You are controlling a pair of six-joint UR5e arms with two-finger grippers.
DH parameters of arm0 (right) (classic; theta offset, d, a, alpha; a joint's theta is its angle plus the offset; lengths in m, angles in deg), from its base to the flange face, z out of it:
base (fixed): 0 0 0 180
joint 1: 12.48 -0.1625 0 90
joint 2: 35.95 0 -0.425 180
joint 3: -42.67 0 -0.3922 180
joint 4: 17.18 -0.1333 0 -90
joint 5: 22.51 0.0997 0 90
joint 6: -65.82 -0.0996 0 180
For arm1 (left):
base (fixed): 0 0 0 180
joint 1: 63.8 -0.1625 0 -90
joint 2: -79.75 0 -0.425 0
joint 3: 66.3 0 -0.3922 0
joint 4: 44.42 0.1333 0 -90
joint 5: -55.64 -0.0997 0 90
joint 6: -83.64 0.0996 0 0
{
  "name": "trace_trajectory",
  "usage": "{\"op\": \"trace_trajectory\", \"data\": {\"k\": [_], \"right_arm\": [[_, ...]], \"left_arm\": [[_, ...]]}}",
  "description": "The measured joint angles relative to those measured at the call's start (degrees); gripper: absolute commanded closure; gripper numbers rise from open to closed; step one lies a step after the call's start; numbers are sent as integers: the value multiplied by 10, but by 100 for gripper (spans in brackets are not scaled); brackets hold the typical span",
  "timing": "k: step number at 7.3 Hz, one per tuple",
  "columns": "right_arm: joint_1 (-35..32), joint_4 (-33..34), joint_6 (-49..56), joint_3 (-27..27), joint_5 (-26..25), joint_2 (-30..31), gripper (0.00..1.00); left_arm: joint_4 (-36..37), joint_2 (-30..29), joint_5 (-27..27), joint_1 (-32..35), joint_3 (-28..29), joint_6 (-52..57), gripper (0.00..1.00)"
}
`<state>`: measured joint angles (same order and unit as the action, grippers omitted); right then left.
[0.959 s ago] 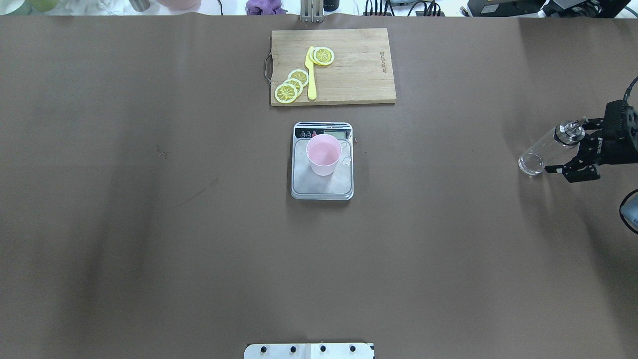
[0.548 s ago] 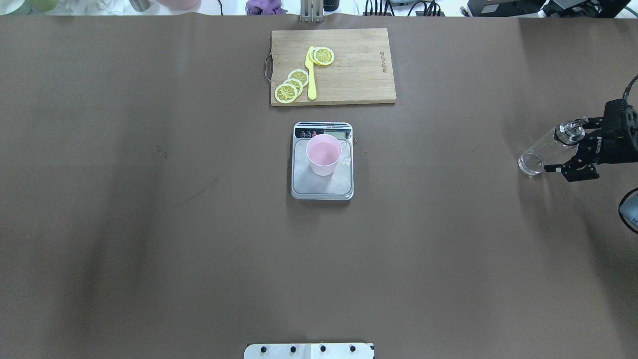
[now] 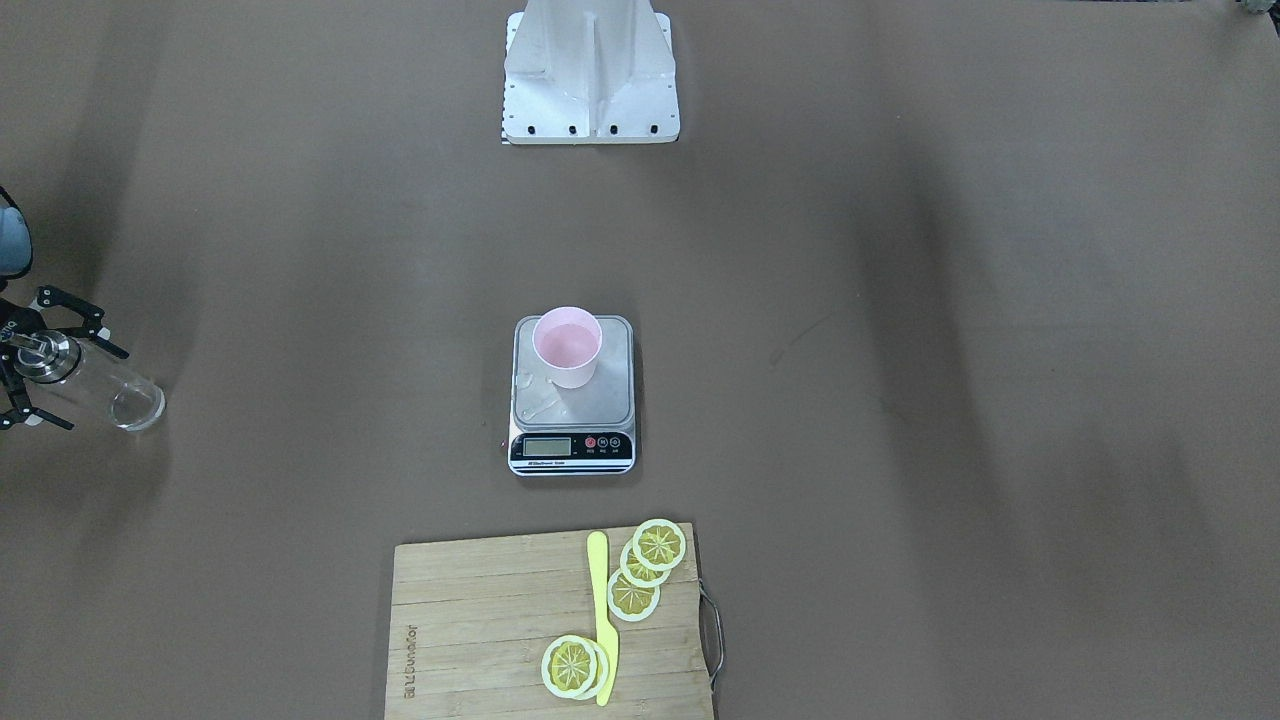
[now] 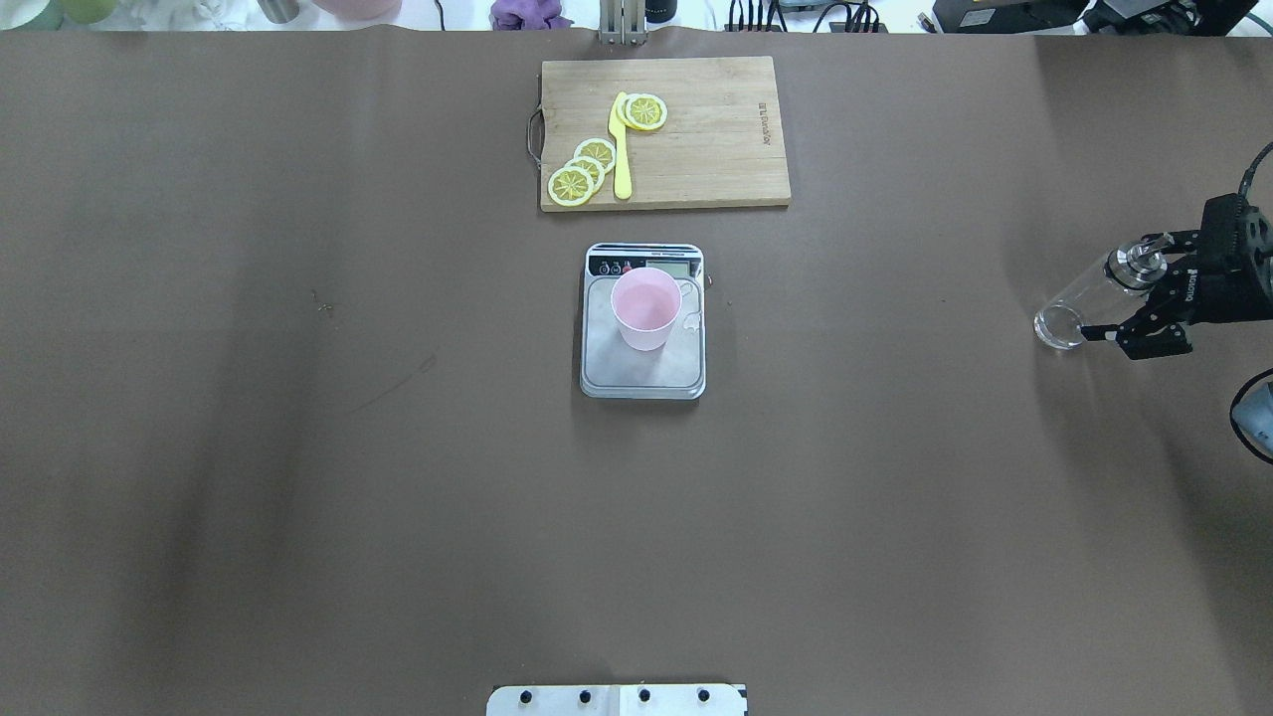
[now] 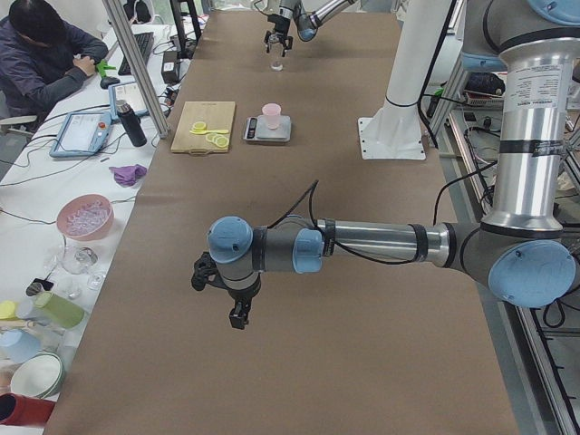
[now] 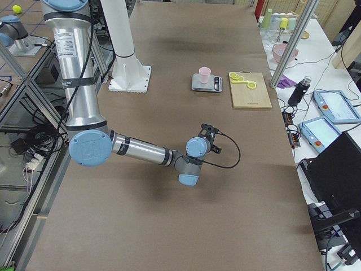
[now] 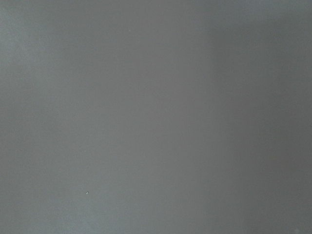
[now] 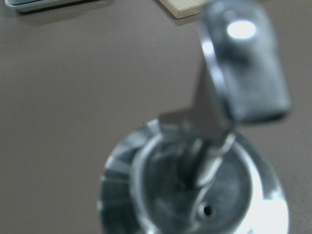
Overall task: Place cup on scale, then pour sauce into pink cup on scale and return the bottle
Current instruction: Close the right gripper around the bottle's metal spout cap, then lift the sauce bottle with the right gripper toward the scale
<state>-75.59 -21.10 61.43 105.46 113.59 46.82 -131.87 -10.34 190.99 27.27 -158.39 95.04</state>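
Note:
The pink cup stands upright on the scale at the table's middle, and shows in the front view too. The clear bottle with its metal pourer cap stands upright on the table far to the right, also in the front view. My right gripper is open, its fingers spread wide on either side of the bottle's top without touching it. The right wrist view looks straight down on the cap. My left gripper shows only in the exterior left view; it is open.
A wooden cutting board with lemon slices and a yellow knife lies just beyond the scale. A few clear drops sit on the scale's platform beside the cup. The robot's base plate is at the near edge.
My right gripper has hardly moved, still open. The bottle, cup and scale have not moved.

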Motion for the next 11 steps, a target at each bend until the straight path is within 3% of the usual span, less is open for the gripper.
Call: {"op": "trace_trajectory", "data": {"k": [2,4,5,11], "right_arm": [[0,-4,0,0,2,-2,70],[0,-5,-14,1,8,-5,94],[0,-6,-27,3,12,-6,100],[-21,-3,-30,14,41,-27,100]], "left_arm": [[0,0,0,0,0,0,2],[0,0,0,0,0,-1,2],[0,0,0,0,0,-1,2],[0,0,0,0,1,-1,2]]}}
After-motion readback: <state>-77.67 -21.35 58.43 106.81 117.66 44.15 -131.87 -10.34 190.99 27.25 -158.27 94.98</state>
